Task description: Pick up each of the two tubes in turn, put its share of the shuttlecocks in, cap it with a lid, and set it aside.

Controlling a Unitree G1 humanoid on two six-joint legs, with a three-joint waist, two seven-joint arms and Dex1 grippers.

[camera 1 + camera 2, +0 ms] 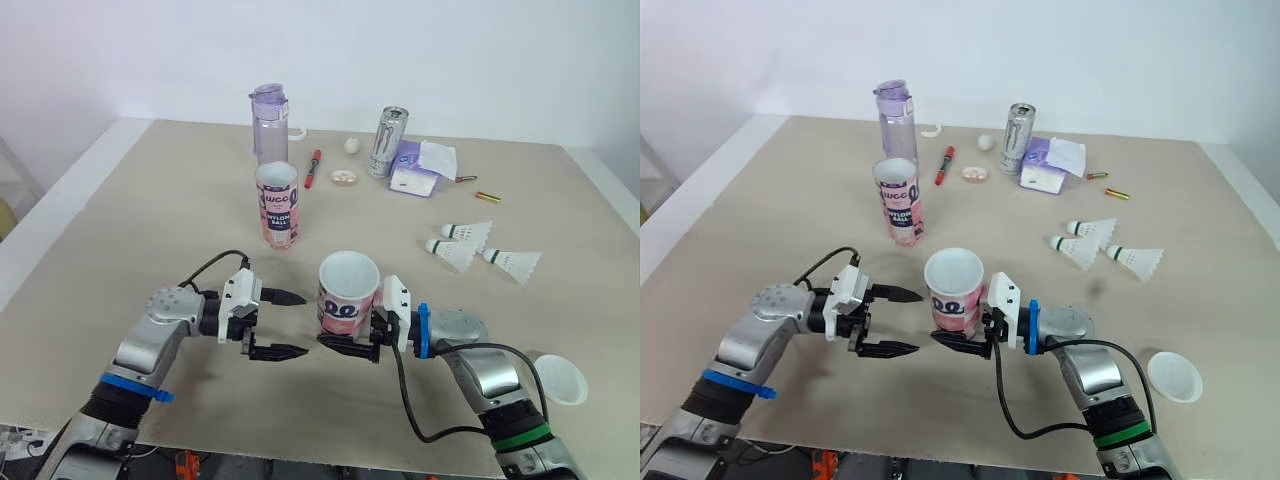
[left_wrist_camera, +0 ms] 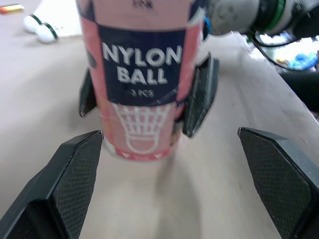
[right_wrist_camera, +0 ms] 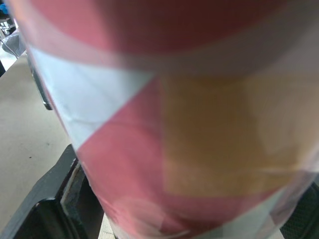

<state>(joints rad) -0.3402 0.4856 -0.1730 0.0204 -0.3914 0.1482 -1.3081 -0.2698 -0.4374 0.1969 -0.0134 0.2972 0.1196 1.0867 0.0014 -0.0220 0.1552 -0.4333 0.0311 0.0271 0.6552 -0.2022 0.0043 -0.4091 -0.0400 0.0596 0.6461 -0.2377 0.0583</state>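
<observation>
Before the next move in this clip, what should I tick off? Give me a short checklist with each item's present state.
1. Right gripper on the near tube: ok, jaws closed on either side of it.
2. Near tube upright, mouth open, nothing inside: ok.
3. Left gripper free: ok, jaws open and empty, beside the near tube.
4. Shuttlecocks at hand: ok, three lie on the table on the robot's right.
5. Lid at hand: ok, one white lid lies by the right arm. Second lid: cannot tell.
6. Far tube out of the way: ok, upright, standing apart behind the near one.
</observation>
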